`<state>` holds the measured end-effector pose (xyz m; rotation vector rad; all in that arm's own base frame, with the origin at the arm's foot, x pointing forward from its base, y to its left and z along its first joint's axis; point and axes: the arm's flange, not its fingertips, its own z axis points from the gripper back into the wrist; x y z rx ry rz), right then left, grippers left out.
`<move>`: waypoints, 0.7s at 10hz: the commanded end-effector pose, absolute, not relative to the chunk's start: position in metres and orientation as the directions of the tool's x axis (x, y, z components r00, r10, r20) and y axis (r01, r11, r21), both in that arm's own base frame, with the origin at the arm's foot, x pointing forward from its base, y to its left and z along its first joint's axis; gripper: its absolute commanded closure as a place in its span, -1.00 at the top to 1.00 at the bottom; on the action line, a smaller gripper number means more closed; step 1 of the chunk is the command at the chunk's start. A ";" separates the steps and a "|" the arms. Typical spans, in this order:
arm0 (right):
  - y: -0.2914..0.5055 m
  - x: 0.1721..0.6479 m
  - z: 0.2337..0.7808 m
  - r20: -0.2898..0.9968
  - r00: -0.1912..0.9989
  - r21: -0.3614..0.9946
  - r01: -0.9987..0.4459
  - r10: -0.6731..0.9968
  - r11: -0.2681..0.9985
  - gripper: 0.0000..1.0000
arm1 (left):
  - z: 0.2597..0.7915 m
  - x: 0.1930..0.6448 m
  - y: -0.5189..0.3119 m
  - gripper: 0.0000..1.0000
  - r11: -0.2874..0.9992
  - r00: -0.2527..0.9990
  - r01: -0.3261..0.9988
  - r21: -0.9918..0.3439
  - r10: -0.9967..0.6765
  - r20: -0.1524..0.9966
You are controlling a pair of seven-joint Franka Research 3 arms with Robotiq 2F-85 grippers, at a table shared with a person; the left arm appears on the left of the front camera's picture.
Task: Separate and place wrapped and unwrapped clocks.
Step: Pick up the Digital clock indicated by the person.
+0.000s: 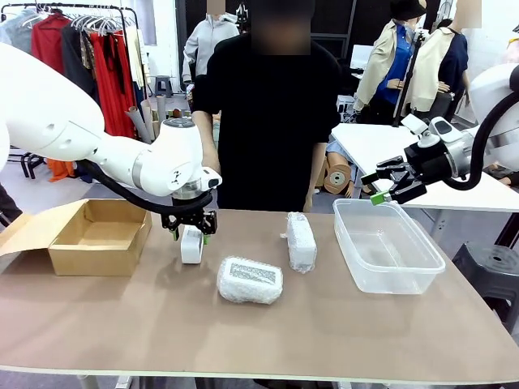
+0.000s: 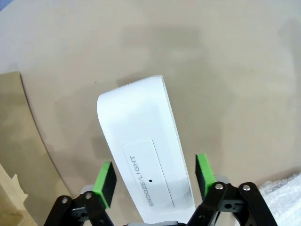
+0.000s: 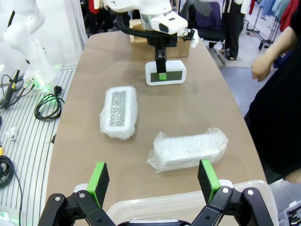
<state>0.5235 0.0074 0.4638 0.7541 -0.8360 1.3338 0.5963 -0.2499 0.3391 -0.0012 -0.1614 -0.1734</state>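
Note:
The unwrapped clock [image 1: 191, 243], a bare white block, stands on edge on the table near the cardboard box; its top reads SNOOZE/LIGHT [image 2: 141, 155]. My left gripper [image 1: 191, 233] [image 2: 154, 178] comes down over it, open, one green pad on each side with small gaps. Two wrapped clocks lie in bubble wrap: one showing a grey face [image 1: 250, 279] [image 3: 117, 110] at the centre front, another [image 1: 301, 241] [image 3: 188, 149] farther back. Held above the clear tub, my right gripper [image 1: 381, 190] [image 3: 154, 181] is open and holds nothing.
An open cardboard box [image 1: 97, 261] sits at the table's left. A clear plastic tub [image 1: 430, 258] [image 3: 164, 197] stands on the right. A person in black stands at the far side, arms down. A second white table lies behind the tub.

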 end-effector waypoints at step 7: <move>0.007 0.524 0.465 0.859 0.044 -0.007 -0.995 0.510 0.096 1.00 | 0.347 0.588 -0.246 -1.00 0.978 0.964 0.203 0.051 -0.209 0.164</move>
